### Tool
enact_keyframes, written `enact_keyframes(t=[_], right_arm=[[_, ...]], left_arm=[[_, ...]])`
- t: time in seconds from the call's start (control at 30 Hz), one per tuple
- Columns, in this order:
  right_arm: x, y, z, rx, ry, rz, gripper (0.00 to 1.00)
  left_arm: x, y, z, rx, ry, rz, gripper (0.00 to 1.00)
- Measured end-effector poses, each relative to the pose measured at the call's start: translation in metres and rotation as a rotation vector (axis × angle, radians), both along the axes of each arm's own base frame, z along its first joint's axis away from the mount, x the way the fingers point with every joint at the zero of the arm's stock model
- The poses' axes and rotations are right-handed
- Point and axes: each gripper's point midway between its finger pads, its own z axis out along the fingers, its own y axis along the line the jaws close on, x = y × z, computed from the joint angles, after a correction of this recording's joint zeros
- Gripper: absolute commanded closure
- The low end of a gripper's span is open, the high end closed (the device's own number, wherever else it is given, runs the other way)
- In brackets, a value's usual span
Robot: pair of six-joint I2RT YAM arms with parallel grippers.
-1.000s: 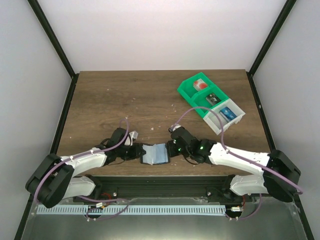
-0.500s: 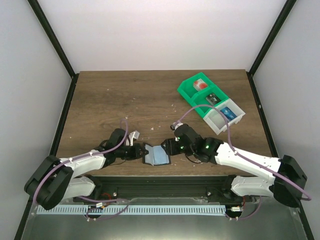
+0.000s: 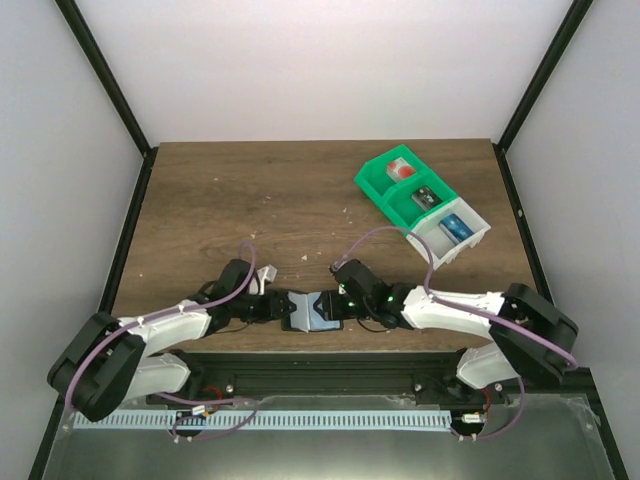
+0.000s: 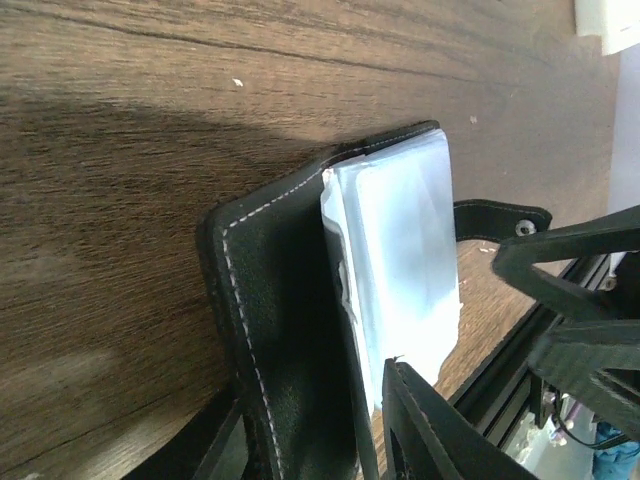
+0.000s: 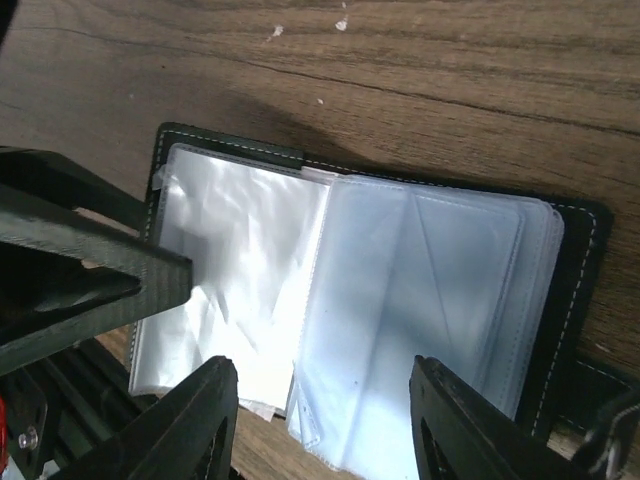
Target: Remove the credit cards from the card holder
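The card holder (image 3: 312,312) lies open near the table's front edge, between my two grippers. In the left wrist view its black stitched cover (image 4: 285,290) stands between my left gripper's (image 4: 310,400) fingers, which are slightly parted with a thin gap beside the clear sleeves (image 4: 400,250). In the right wrist view the open holder (image 5: 570,270) shows pale, shiny plastic sleeves (image 5: 420,270). My right gripper (image 5: 322,365) hangs open just over them, holding nothing. The credit cards are hidden; no bright blue card shows in the sleeves. From above, the left gripper (image 3: 278,305) and right gripper (image 3: 342,302) flank the holder.
A green-and-white compartment bin (image 3: 372,185) stands at the back right, holding a red item (image 3: 401,170), a dark item (image 3: 428,197) and a blue item (image 3: 456,227). The table's front edge and a metal rail (image 3: 330,358) lie just in front of the holder. Small crumbs dot the wood.
My right gripper opened, let go of the holder's right side and now hovers closer over the sleeves. My left jaws have parted a little around the cover. The holder lies flatter.
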Motion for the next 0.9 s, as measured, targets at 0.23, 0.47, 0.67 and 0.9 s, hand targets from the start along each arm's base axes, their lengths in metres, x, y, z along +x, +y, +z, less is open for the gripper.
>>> enact_keyframes(t=[0.23, 0.47, 0.67, 0.9], right_arm=[[0.001, 0.0, -0.013, -0.01, 0.021, -0.02, 0.51], [0.002, -0.006, -0.028, -0.046, 0.041, -0.051, 0.47], [0.004, -0.005, -0.028, -0.044, 0.036, -0.059, 0.49], [0.001, 0.001, -0.024, -0.012, 0.043, -0.031, 0.49]], left_arm=[[-0.002, 0.003, 0.003, -0.004, -0.016, 0.012, 0.94], [-0.003, 0.005, 0.0, -0.002, -0.015, 0.016, 1.0], [-0.004, 0.005, -0.003, -0.005, -0.013, 0.017, 1.0], [-0.003, 0.004, -0.001, -0.018, -0.013, 0.02, 1.0]])
